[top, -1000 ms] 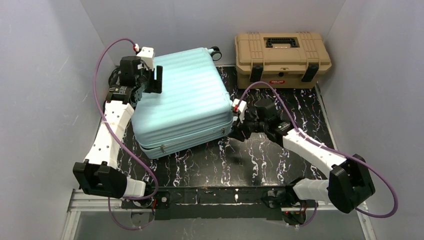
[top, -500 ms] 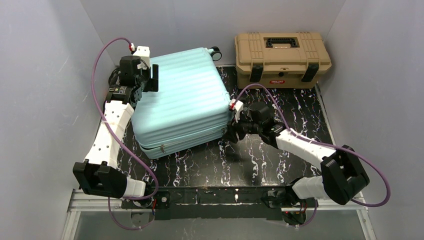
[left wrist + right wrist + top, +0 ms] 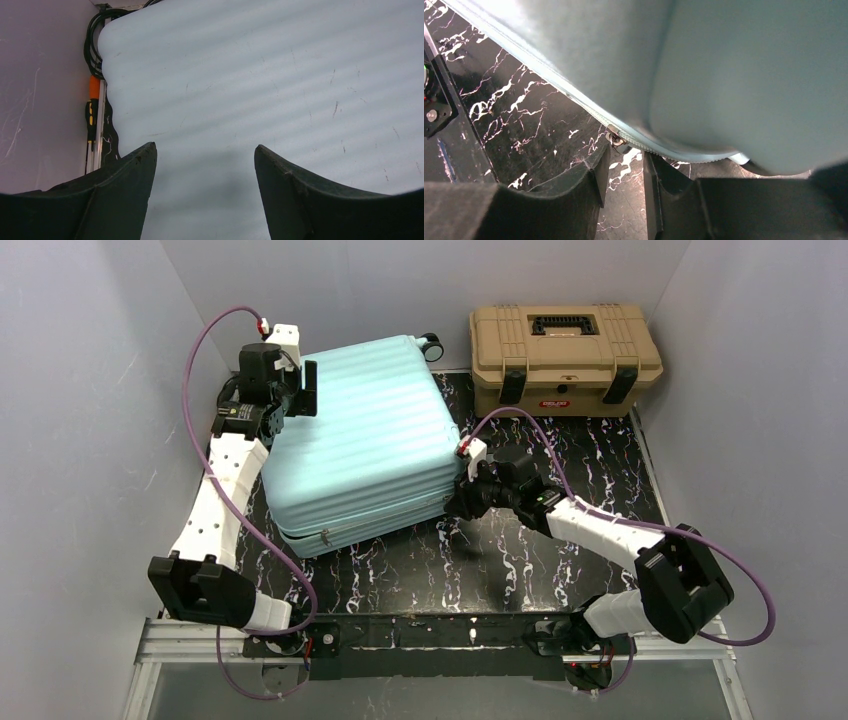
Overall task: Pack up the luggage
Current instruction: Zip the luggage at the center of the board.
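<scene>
My right jaws have swung in to the luggage (image 3: 360, 445), lying closed on the tabletop (image 3: 520, 560), and stand narrowed yet empty just short of its zipper pull (image 3: 615, 138), likely to catch it, while my left jaws hang wide over the shell, ready to steady it.

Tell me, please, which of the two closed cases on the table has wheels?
The pale mint-blue ribbed hard-shell suitcase; a small black wheel shows at its far corner. The tan plastic toolbox has none visible.

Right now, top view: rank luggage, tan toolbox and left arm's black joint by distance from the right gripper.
1. Luggage, right at the right gripper.
2. Tan toolbox, back right.
3. Left arm's black joint, near left.
</scene>
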Action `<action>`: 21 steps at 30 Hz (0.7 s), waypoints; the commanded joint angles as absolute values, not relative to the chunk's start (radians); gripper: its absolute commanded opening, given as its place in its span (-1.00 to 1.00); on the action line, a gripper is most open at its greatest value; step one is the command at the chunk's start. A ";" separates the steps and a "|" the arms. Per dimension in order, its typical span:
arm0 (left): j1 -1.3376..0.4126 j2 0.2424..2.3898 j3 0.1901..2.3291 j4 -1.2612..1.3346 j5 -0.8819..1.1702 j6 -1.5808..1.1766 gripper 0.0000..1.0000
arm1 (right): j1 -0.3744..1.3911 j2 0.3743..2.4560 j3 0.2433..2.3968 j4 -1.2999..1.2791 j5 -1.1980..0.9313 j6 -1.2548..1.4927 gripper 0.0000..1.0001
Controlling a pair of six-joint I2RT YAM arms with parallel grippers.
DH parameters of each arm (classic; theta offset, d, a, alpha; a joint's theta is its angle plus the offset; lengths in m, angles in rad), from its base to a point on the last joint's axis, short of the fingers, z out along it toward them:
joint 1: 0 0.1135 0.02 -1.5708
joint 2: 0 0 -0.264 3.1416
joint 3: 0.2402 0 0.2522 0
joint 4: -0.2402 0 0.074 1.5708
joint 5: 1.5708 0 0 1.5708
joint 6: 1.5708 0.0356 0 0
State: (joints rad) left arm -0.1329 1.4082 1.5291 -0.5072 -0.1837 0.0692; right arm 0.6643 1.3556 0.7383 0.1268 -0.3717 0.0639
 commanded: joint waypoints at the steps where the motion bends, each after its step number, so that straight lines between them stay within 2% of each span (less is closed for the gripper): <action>1: -0.133 1.400 1.546 -0.522 -0.175 0.058 0.40 | 0.676 1.377 0.793 0.260 -0.351 0.112 -0.22; 9: -0.133 1.391 1.542 -0.523 -0.172 0.063 0.40 | 0.676 1.373 0.770 0.320 -0.464 0.159 -0.13; 15: -0.133 1.384 1.539 -0.523 -0.172 0.065 0.40 | 0.676 1.386 0.764 0.326 -0.398 0.145 -0.11; 18: -0.134 1.379 1.535 -0.523 -0.168 0.061 0.40 | 0.676 1.390 0.766 0.334 -0.358 0.134 -0.23; 21: -0.133 1.378 1.538 -0.524 -0.161 0.057 0.40 | 0.676 1.391 0.777 0.337 -0.328 0.133 -0.58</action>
State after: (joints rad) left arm -0.1329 1.4105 1.5291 -0.5098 -0.1734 0.0666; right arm 0.6655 1.3739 0.7383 0.1780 -0.4000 0.1493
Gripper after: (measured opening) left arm 0.697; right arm 0.300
